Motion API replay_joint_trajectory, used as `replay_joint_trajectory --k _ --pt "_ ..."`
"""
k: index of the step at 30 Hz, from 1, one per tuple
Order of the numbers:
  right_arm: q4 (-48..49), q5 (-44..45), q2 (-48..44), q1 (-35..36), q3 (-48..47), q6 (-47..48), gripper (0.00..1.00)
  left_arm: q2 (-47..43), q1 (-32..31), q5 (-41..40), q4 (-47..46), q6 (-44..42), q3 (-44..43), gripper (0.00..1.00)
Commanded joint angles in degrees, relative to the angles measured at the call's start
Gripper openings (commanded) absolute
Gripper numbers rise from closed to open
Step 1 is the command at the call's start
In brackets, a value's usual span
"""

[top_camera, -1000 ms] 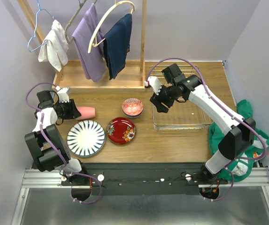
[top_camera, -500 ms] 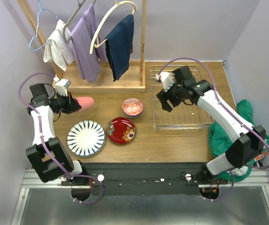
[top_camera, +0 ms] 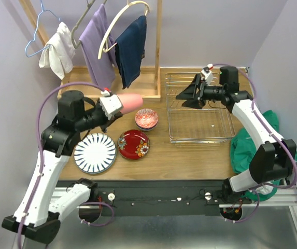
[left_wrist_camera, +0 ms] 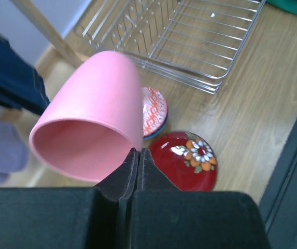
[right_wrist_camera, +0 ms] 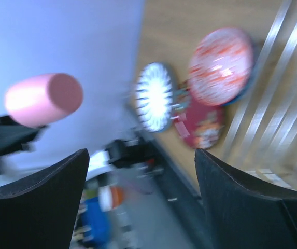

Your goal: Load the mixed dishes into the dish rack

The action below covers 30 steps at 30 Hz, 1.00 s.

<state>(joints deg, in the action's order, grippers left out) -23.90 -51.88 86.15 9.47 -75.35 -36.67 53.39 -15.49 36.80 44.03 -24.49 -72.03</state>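
My left gripper (top_camera: 118,106) is shut on the rim of the pink cup (top_camera: 131,101), which it holds on its side in the air, left of the dish rack (top_camera: 196,129). In the left wrist view the jaws pinch the wall of the pink cup (left_wrist_camera: 91,114). On the table lie the striped white plate (top_camera: 95,152), the red floral plate (top_camera: 133,144) and a red-pink bowl (top_camera: 146,118) with a blue rim under it. My right gripper (top_camera: 182,97) hangs open and empty over the rack's back left part.
A wooden clothes rack (top_camera: 112,89) with hangers and hanging clothes stands at the back left. A green cloth (top_camera: 252,150) hangs off the table's right edge. The right wrist view is blurred, with the rack wires (right_wrist_camera: 288,78) on its right.
My left gripper shut on the pink cup, lifted it off the table and carried it right. My right gripper rose over the rack and opened wider.
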Motion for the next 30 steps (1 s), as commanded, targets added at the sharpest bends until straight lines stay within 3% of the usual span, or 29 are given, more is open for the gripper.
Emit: replay_joint_trajectory --k 1,3,7,17,23,30 --pt "19.0 -17.0 1.0 0.4 4.2 -27.8 0.94 -0.7 -11.3 -23.9 -7.0 -8.7 3.7 0.0" --pt "19.5 -17.5 1.0 0.4 3.9 -29.8 0.96 0.2 -16.2 -31.4 -9.6 -13.8 3.7 0.0" --pt "15.1 -14.5 -0.7 0.4 4.1 -30.7 1.0 3.1 -23.4 -38.9 -17.1 -22.3 6.0 0.0" --pt "9.4 -8.9 -0.5 0.2 6.3 -29.4 1.0 9.5 -41.8 -55.2 -49.2 -40.3 18.8 0.0" --pt "10.3 -9.1 2.6 0.1 3.6 -31.8 1.0 13.4 -45.5 -58.4 -62.0 -48.1 24.0 0.0" --pt "11.2 -9.6 5.1 0.0 1.1 -33.1 1.0 17.2 -46.9 -58.0 -66.4 -53.1 25.3 0.0"
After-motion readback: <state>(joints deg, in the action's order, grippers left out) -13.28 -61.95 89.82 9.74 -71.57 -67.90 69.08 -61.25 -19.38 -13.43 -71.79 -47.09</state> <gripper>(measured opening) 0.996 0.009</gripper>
